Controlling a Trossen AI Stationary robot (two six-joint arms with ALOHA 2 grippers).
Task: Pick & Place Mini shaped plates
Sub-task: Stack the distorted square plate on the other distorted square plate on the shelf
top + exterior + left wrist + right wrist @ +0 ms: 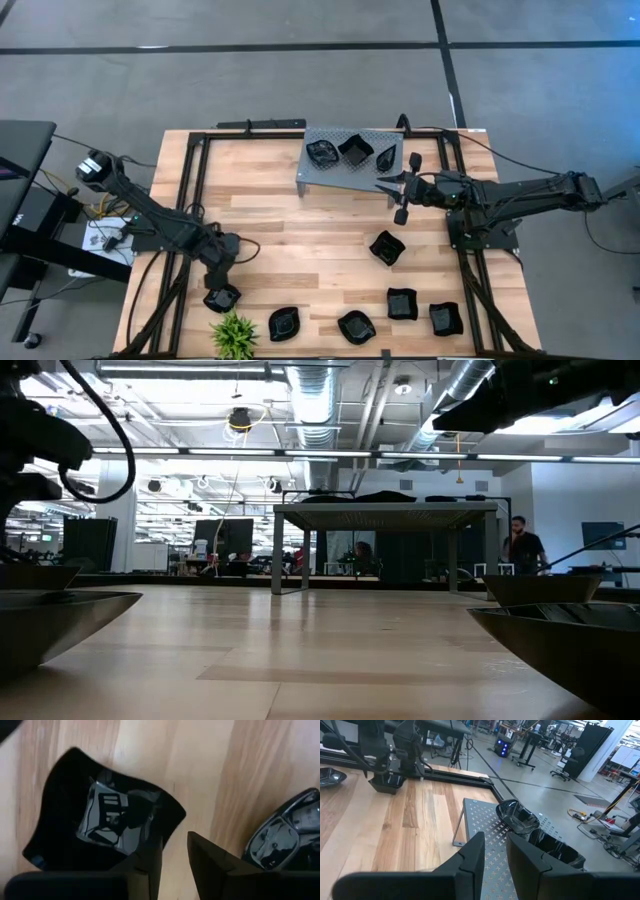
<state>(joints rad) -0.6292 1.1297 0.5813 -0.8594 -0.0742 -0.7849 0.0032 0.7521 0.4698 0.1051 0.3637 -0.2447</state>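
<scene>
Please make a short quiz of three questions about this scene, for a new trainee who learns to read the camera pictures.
1. True or false: the grey perforated shelf carries three black plates.
2. Which gripper is down at a plate near the green plant: (a) left, (b) right?
3. Fill in: the right gripper hovers beside the shelf and holds ____.

Key
1. True; three dishes sit on top.
2. (a); the left gripper is at the square plate, a finger over its rim.
3. Nothing.

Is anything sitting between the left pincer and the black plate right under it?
Nothing visible. The left pincer is already down on the wavy-edged plate, one finger over its rim; bare wood around it.
</scene>
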